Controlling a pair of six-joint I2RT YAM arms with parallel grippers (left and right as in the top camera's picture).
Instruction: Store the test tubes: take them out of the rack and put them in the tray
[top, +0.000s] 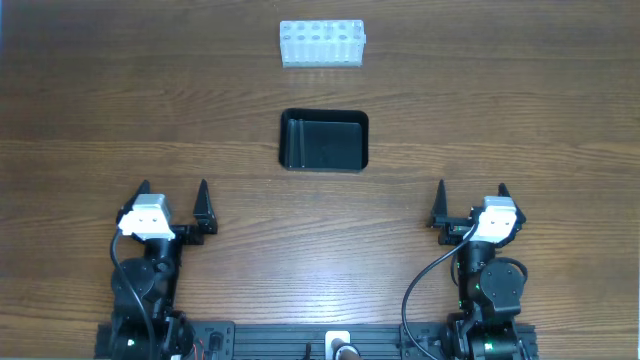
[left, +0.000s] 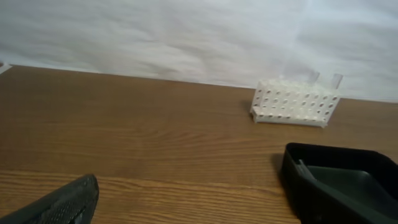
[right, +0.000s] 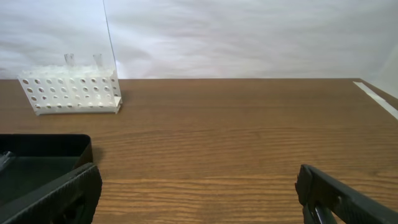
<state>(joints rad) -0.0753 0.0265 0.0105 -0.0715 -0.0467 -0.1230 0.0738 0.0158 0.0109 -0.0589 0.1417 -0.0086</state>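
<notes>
Desk (top: 100, 100) of brown wood carries everything here. Toward its near left corner the left gripper (top: 172, 186) sits well above the bare surface with its jaws wide apart and nothing between them. At the middle of the desk lies the black tray (top: 325, 115); a clear tube seems to lie along its left wall, though that is hard to tell. Beyond the tray, near the middle of the far edge and well apart from both arms, stands the white rack (top: 322, 44), with test tubes (right: 97, 60) standing upright in it. Toward the near right corner the right gripper (top: 471, 187) is well above the wood, its jaws likewise spread wide and holding nothing.
</notes>
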